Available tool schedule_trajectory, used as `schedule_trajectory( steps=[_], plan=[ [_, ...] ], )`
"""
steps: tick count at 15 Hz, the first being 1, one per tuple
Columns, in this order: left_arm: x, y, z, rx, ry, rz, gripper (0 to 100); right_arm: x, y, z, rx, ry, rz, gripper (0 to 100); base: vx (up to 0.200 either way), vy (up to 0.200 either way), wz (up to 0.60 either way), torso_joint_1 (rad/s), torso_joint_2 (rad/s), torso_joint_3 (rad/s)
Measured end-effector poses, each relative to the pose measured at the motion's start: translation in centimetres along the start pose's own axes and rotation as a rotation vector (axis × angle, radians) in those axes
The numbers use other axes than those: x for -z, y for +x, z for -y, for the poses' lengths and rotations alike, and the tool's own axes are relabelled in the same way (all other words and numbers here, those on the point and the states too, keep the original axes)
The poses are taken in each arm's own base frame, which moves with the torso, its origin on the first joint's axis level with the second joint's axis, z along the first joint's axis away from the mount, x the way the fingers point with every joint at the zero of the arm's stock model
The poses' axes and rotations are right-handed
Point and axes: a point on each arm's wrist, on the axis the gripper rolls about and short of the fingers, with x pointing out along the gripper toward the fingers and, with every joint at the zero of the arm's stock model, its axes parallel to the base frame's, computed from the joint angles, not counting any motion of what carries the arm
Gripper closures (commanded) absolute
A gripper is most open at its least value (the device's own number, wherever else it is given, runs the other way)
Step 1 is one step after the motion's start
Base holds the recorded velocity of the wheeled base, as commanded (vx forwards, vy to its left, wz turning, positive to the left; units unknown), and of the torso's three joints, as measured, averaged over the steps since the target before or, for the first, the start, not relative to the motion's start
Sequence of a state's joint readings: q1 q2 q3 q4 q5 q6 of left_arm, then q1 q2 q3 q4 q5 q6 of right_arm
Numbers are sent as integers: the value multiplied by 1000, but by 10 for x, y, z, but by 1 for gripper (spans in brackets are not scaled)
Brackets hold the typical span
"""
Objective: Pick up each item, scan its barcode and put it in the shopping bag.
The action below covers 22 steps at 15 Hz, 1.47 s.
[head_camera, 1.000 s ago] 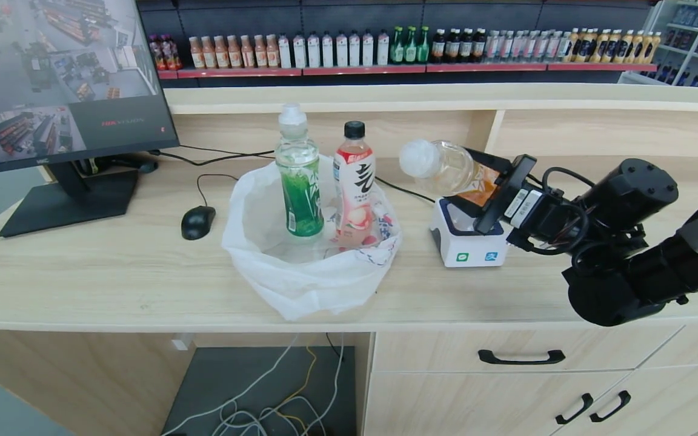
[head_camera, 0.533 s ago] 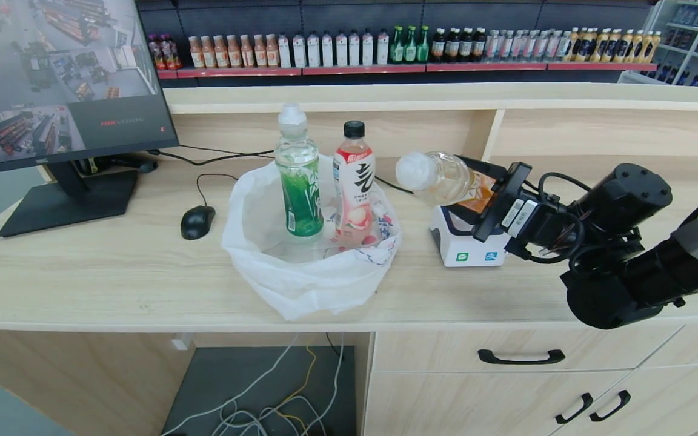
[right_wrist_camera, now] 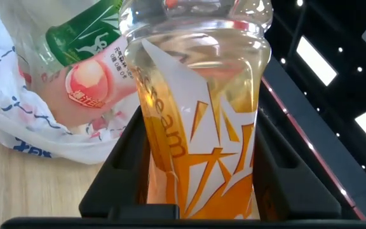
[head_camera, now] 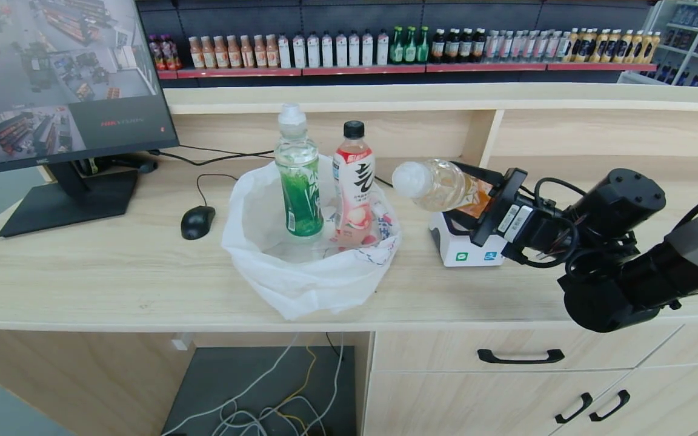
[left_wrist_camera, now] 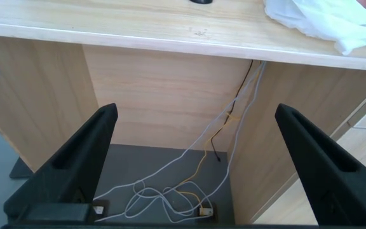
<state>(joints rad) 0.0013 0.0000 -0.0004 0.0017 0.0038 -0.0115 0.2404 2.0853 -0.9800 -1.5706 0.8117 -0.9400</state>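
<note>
Lying tilted on its side, orange bottle (head_camera: pixel 434 181) is pinched at the label end by R gripper (head_camera: pixel 487 195), just above scanner (head_camera: pixel 461 249), cap pointing toward bag (head_camera: pixel 300 275). Bag sits near the front edge of counter (head_camera: pixel 113 272), w/ green bottle (head_camera: pixel 299 181) & pink bottle (head_camera: pixel 354 181) upright inside. L gripper (left_wrist_camera: pixel 196 117) hangs spread wide, holding nothing, below that edge.

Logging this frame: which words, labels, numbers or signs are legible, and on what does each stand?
monitor: small red logo, a brand mark, not quoted.
scanner: two icon squares, green and blue, no words.
orange-label bottle: white lettering along the label, cut off, no whole word.
pink bottle: large dark characters, not surely readable.
green bottle: print too small.
shelf bottles: labels too small.
</note>
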Motion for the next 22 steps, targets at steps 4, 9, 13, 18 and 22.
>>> schedule_trajectory(
  steps=[4, 9, 13, 18, 22],
  plan=[
    [0, 0, 0, 1, 0, 0, 0, 0, 1, 0, 0, 1, 1, 100, 0, 0, 0, 0, 0, 0],
    [0, 0, 0, 0, 0, 0, 0, -2, 1, 1, 2, -2, 2, 100, 0, 0, 0, 0, 0, 0],
    [0, 0, 0, 0, 0, 0, 0, -7, 3, 5, 9, 10, 15, 100, 0, 0, 0, 0, 0, 0],
    [0, 0, 0, 0, 0, 0, 0, -40, 17, 21, 103, 98, 17, 100, 0, 0, 0, 0, 0, 0],
    [0, 0, 0, 0, 0, 0, 0, -63, 10, 29, 208, 277, -62, 100, 0, 0, 0, 0, 0, 0]
  ],
)
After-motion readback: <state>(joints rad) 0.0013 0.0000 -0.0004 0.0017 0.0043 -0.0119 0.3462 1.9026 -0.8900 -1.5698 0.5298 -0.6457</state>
